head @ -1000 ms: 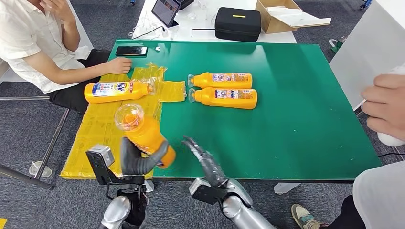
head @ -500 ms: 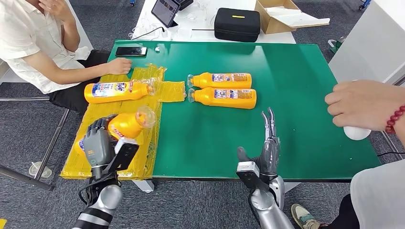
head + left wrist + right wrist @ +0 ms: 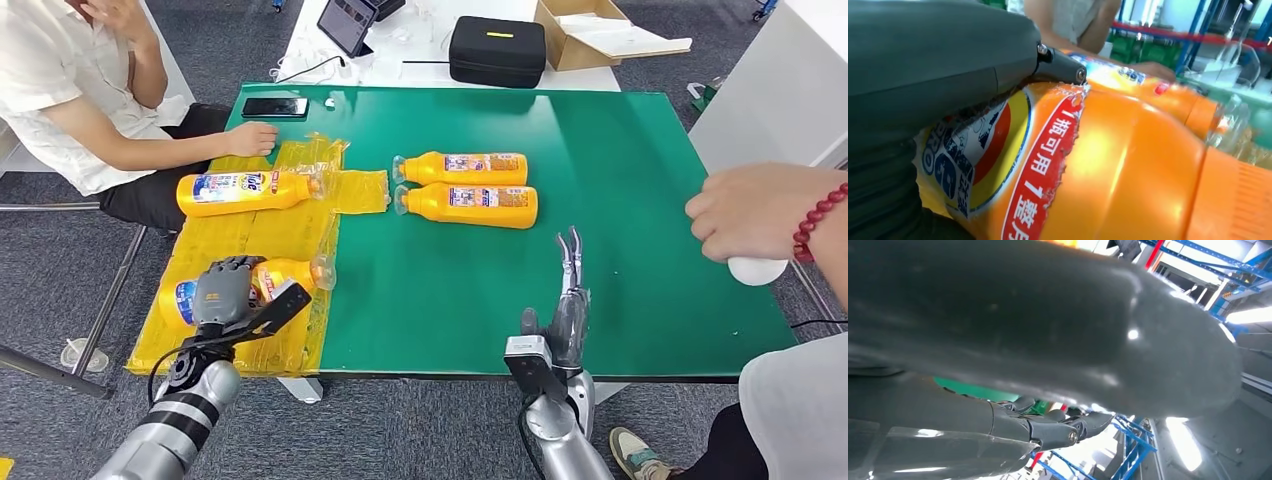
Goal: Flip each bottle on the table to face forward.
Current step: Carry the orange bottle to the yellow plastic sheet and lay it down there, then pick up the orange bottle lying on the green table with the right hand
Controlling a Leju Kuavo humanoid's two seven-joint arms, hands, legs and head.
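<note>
My left hand [image 3: 226, 291] grips an orange bottle [image 3: 288, 272] that lies on its side on the yellow plastic sheet [image 3: 215, 240], clear cap toward the table's middle. In the left wrist view the bottle's [image 3: 1128, 170] red and blue label faces the camera under my hand [image 3: 938, 65]. A second orange bottle [image 3: 245, 190] lies farther back on the sheet, label up. Two more bottles [image 3: 465, 168] [image 3: 470, 205] lie side by side at the table's middle. My right hand [image 3: 567, 300] stands open near the front edge, fingers [image 3: 1048, 430] straight and holding nothing.
A seated person rests a hand [image 3: 250, 138] on the green table [image 3: 620, 150] at the back left, beside a phone [image 3: 275, 106]. Another person's hand [image 3: 760, 210] holds a white object [image 3: 757, 270] at the right edge. A black case [image 3: 497, 50] and cardboard box [image 3: 590, 30] sit behind.
My left hand has brought the raised bottle down and laid it on the yellow sheet. My right hand moved right and turned its fingers upward. The person's hand at right shifted.
</note>
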